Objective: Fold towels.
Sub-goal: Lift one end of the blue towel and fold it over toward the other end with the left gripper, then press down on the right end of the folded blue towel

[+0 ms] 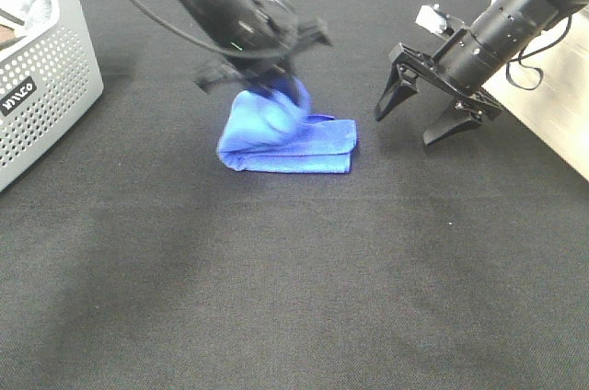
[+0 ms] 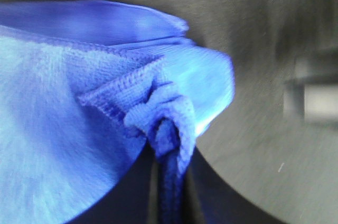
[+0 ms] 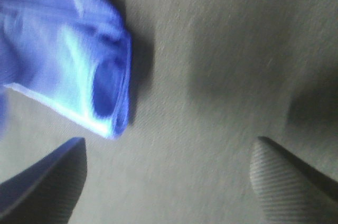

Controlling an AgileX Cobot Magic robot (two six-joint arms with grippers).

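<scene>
The royal-blue towel (image 1: 285,137) lies folded into a small thick bundle on the dark table in the exterior high view. My left gripper (image 1: 281,86) is above its back edge, blurred, and is shut on a bunched fold of the towel (image 2: 169,123), lifting that part. My right gripper (image 1: 419,123) is open and empty, hovering just right of the towel. In the right wrist view the towel's folded end (image 3: 79,71) lies beyond the open fingertips (image 3: 285,176).
A perforated grey basket (image 1: 41,86) with cloths inside stands at the left edge. A light wooden surface (image 1: 552,105) borders the table at the right. Dark table cloth (image 1: 294,298) stretches across the front.
</scene>
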